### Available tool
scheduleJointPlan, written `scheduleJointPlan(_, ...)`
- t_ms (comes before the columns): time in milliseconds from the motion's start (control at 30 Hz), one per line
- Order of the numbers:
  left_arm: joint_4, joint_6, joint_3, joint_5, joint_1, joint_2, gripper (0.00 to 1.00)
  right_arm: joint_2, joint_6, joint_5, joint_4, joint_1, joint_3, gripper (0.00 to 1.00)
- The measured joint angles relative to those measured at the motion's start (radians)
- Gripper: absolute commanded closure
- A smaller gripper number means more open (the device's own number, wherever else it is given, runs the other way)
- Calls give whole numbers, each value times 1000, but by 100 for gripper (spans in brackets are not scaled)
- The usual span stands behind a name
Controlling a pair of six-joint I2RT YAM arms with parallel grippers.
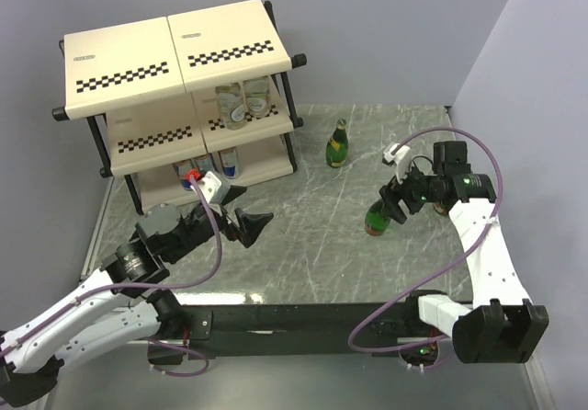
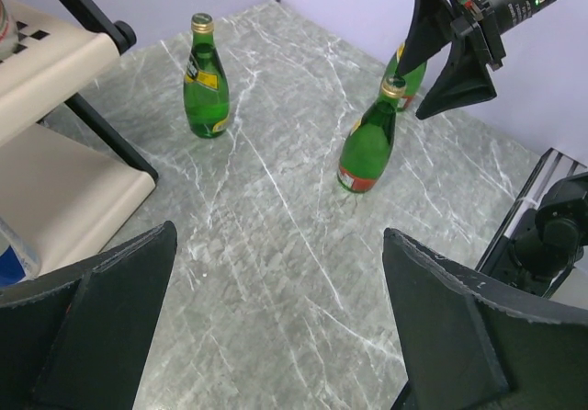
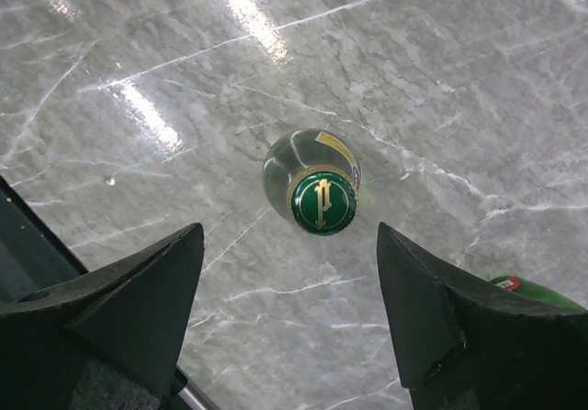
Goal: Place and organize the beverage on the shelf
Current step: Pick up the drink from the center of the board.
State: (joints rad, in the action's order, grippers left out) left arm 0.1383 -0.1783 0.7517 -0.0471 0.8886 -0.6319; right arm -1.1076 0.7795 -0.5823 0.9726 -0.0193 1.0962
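The shelf [image 1: 129, 56] stands at the far left. Two short clear bottles [image 1: 243, 102] sit on its middle tier, and blue-silver cans [image 1: 228, 164] on its bottom tier. One green bottle [image 1: 338, 143] stands on the table right of the shelf; it also shows in the left wrist view [image 2: 206, 84]. My right gripper [image 1: 397, 199] is open just above a second green bottle [image 1: 376, 218], whose gold-rimmed cap [image 3: 322, 201] lies just beyond the open fingertips [image 3: 184, 244]. A third green bottle [image 2: 411, 72] stands behind it, partly hidden. My left gripper [image 1: 253, 224] is open and empty in front of the shelf.
The marble tabletop [image 1: 303, 244] is walled at the back and on the right. The shelf's black leg [image 2: 101, 125] and bottom panel [image 2: 64, 199] are close on the left of my left gripper [image 2: 280, 336]. A black rail [image 1: 294, 318] runs along the near edge.
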Motion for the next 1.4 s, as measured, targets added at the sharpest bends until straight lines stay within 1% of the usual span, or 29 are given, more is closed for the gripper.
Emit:
scheduleJointPlan(267,2,0,0,11,0,-21,1,0,1,-2,-96,0,-77,20)
scheduleJointPlan(667,3,0,0,16,0,-27,0,-11,-44,-10,-208,0,-91,28)
scheduleJointPlan(767,3,0,0,16,0,-31,1,-16,-52,-13,-220,0,-93,33)
scheduleJointPlan(833,3,0,0,16,0,-35,1,-19,-53,-14,-226,0,-100,41)
scheduleJointPlan(867,3,0,0,16,0,-38,0,-23,-53,-18,-225,0,-103,47)
scheduleJointPlan(933,3,0,0,16,0,-42,1,-34,-54,-25,-226,0,-104,56)
scheduleJointPlan(967,3,0,0,16,0,-44,1,-42,-55,-35,-225,0,-104,68)
scheduleJointPlan(1033,3,0,0,16,0,-47,1,-54,-53,-48,-229,1,-103,85)
scheduleJointPlan(1067,2,0,-2,16,0,-47,1,-58,-54,-55,-233,1,-102,96)
scheduleJointPlan(1100,-1,0,-5,16,0,-47,1,-60,-54,-60,-233,1,-101,99)
scheduleJointPlan(1133,-7,-2,-11,16,0,-47,1,-61,-52,-63,-233,1,-101,100)
scheduleJointPlan(1267,-58,-18,-52,23,0,-56,0,-59,-49,-66,-230,1,-101,100)
scheduleJointPlan(1333,-100,-19,-77,45,0,-75,0,-58,-50,-63,-214,1,-93,100)
scheduleJointPlan(1400,-185,-20,-114,83,0,-106,0,-60,-57,-57,-167,1,-69,100)
